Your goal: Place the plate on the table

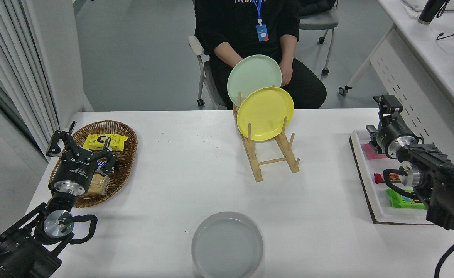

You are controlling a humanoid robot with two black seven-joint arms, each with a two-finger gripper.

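The light-grey plate (227, 243) lies flat on the white table (180, 185) at the near edge, in the middle. Nothing touches it. My right gripper (382, 116) is open and empty at the right edge, above the far end of the white tray, far from the plate. My left gripper (81, 144) is open and parked at the lower left, over the wicker basket.
A wooden rack (271, 154) holds a yellow plate (265, 112) and a pale green plate (253, 75) upright at the back middle. The wicker basket (124, 133) with snacks is at the left, the white tray (369, 193) with snack packets at the right. A person (250, 34) sits behind the rack.
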